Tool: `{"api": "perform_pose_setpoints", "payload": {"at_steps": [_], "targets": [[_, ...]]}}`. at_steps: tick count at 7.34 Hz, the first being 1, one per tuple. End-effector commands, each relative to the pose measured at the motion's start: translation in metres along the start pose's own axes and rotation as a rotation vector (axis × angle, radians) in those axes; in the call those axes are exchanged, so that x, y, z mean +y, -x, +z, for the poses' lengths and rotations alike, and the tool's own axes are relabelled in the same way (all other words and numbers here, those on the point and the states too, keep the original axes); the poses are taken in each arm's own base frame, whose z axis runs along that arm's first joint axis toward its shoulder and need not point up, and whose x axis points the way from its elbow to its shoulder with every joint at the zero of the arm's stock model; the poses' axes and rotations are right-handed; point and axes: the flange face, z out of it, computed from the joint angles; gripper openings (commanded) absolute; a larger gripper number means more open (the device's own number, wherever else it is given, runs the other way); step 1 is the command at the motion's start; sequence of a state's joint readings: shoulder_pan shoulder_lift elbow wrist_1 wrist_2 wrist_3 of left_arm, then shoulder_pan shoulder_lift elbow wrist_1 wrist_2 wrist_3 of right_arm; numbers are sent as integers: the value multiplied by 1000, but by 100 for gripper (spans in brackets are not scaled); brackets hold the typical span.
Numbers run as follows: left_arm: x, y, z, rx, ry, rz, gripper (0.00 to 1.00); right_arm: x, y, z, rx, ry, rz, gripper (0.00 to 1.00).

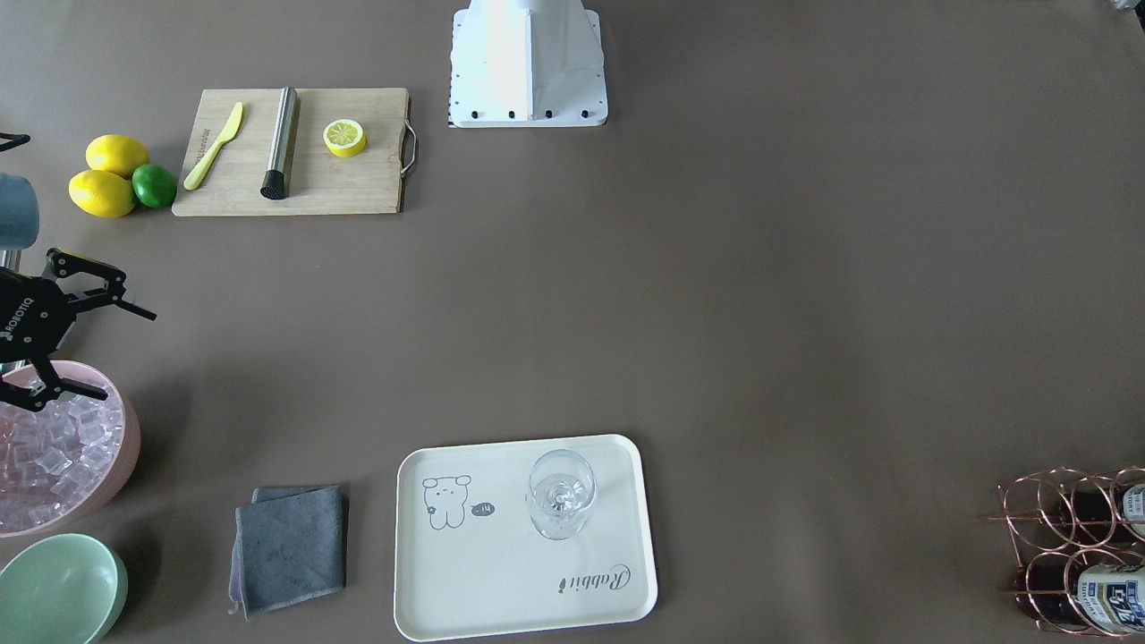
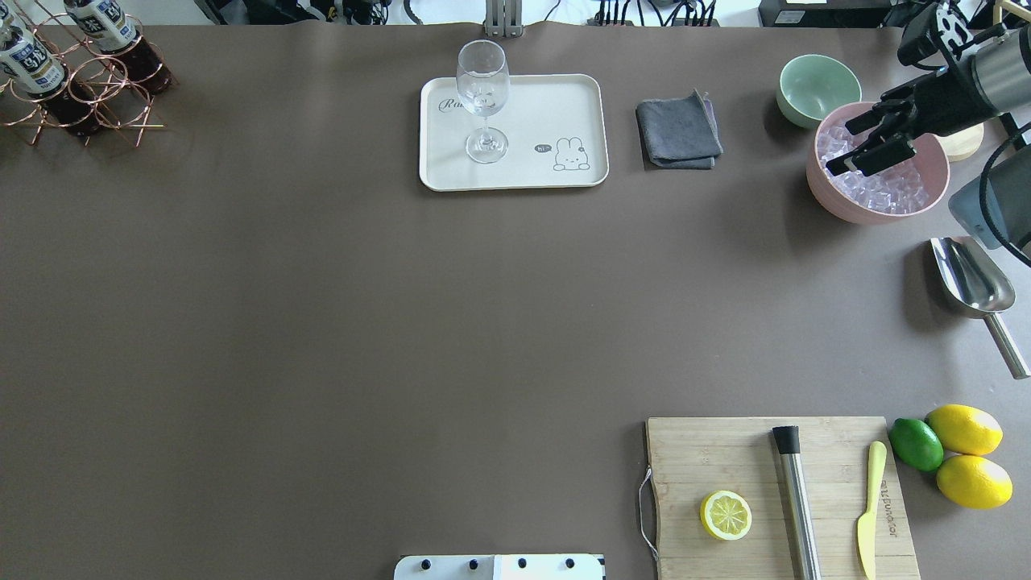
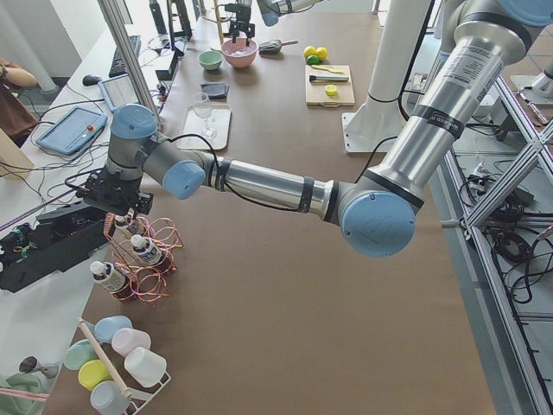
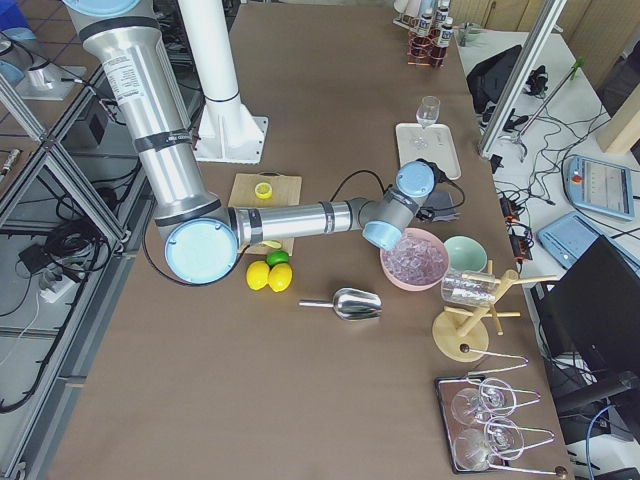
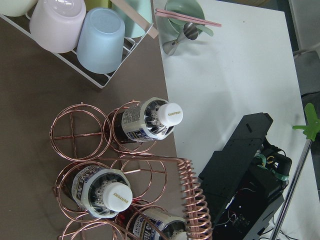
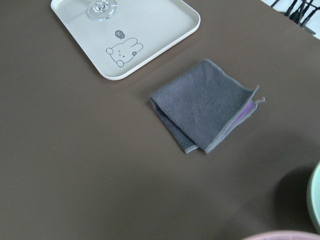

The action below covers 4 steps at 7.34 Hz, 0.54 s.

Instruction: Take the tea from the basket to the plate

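Left gripper [image 3: 123, 214] above the corner basket [image 5: 195, 210], open.
Right gripper [image 2: 850, 147] spread wide over the ice bowl [image 2: 831, 201]; tea bottles [image 5: 145, 120] stand by the table edge [image 5: 145, 85], plate [image 1: 501, 572] well apart.

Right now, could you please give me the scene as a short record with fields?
tea: three bottles, all standing in the basket
basket: far left corner of the table
plate: holds only the glass, upright; no tea on it
left gripper: above the basket; open
right gripper: open, over the ice bowl
task: no tea on the plate yet
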State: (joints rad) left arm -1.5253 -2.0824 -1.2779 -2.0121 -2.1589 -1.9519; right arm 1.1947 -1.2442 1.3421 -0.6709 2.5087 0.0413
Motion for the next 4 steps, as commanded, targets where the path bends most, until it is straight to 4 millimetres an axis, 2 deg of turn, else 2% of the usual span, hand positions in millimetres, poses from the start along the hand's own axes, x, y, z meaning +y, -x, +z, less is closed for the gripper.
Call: {"api": "perform_pose_setpoints", "payload": {"at_steps": [1, 3, 4], "targets": [[-16, 0, 17, 18, -2, -79, 97, -52, 37, 3, -18, -136, -201, 100], [-18, 0, 21, 13, -2, -80, 97, -72, 73, 7, -65, -239, -301, 100], [-16, -1, 22, 15, 2, -76, 97, -75, 93, 11, -108, -300, -278, 100]]}}
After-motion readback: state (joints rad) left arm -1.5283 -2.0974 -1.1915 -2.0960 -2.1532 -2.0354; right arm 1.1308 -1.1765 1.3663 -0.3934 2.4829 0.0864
